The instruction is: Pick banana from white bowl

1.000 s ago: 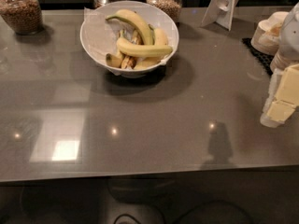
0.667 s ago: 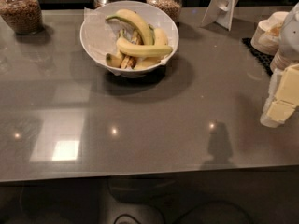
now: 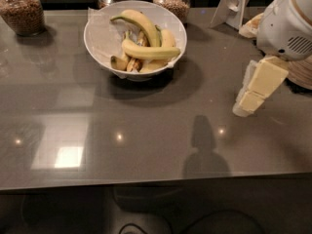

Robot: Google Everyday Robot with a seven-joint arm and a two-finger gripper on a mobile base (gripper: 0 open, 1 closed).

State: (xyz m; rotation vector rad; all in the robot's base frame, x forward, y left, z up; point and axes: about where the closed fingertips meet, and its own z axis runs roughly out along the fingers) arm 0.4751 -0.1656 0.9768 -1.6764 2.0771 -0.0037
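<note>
The white bowl (image 3: 102, 35) with a paper lining stands on the grey counter at the back, left of centre. The all-yellow, gently curved banana (image 3: 148, 51) lies across the top of the pile in it. A longer arched banana with a green stem (image 3: 141, 23) lies behind it, and small brown-bruised bananas (image 3: 126, 62) lie beneath. My gripper (image 3: 243, 106), with cream-coloured fingers pointing down and left, hangs over the counter at the right. It is well to the right of the bowl and nearer the front, holding nothing I can see.
Glass jars of dry food stand at the back: one at the far left (image 3: 19, 11) and two behind the bowl (image 3: 171, 0). A white stand (image 3: 234, 4) is at the back right. A stack of bowls (image 3: 300, 72) sits at the right edge.
My gripper has moved left, toward the bowl. The bowl and bananas have not moved.
</note>
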